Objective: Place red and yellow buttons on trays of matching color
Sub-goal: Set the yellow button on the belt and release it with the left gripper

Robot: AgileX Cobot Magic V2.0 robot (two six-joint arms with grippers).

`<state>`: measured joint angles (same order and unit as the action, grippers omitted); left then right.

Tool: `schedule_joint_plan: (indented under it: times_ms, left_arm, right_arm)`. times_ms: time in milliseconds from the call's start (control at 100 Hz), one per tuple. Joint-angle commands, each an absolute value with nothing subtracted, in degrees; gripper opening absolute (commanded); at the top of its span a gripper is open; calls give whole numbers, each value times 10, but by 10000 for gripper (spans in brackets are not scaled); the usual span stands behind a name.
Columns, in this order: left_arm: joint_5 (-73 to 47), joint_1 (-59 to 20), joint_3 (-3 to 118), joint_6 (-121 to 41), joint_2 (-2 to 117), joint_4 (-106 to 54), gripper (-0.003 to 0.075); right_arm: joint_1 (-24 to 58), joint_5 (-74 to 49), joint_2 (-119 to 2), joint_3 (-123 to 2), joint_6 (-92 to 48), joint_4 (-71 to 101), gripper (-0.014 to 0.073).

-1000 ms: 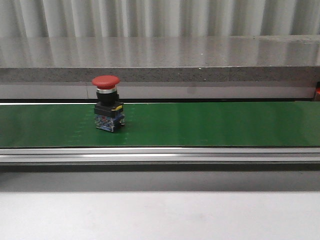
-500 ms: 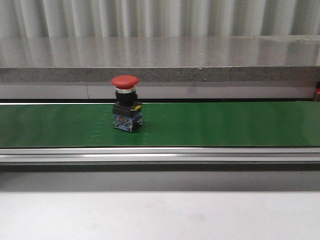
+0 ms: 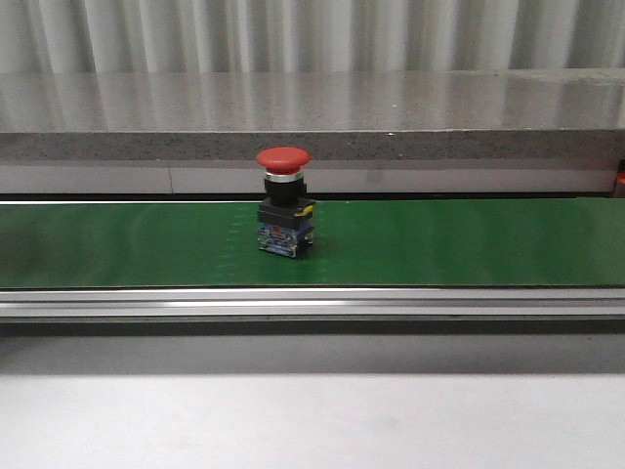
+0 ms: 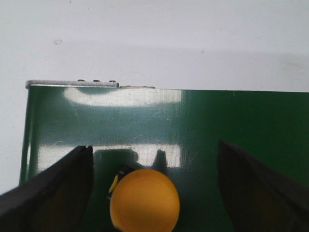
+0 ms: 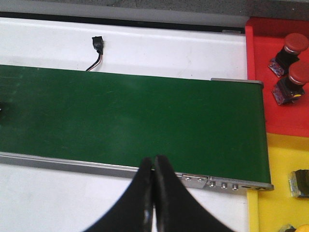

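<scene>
Red button stands upright, cap up, mid green belt, carried rightward since a second ago. Left gripper spread wide around a yellow button; right gripper pinched closed, empty.

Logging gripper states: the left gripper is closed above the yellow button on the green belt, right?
Not quite. The left wrist view shows the left gripper open, jaws wide on either side of the yellow button on the green belt.

No readable text, label, brand or number is shown; small markings on the red button's base are too blurred.
</scene>
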<state>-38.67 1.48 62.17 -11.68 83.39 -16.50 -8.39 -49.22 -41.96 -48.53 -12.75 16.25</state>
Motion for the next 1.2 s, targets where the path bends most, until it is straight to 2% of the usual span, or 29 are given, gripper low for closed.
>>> schedule_joint_plan:
  times_ms: [0, 410, 820, 990, 1190]
  left_arm:
    - [-352, 8, 641, -124, 790, -177, 516]
    - [-318, 8, 619, -145, 634, -178, 515]
    - [-248, 8, 443, -145, 415, -208, 508]
    - [-248, 8, 377, -145, 337, -208, 411]
    - [-248, 8, 334, -145, 284, -208, 190]
  right_arm:
    - [-83, -462, -417, -499, -132, 167, -67]
    - [-83, -462, -417, -499, -132, 167, -67]
    - [-83, -462, -417, -499, -132, 167, -67]
    - [-83, -459, -417, -499, -132, 167, -67]
    - [-83, -459, -417, -499, -132, 167, -67]
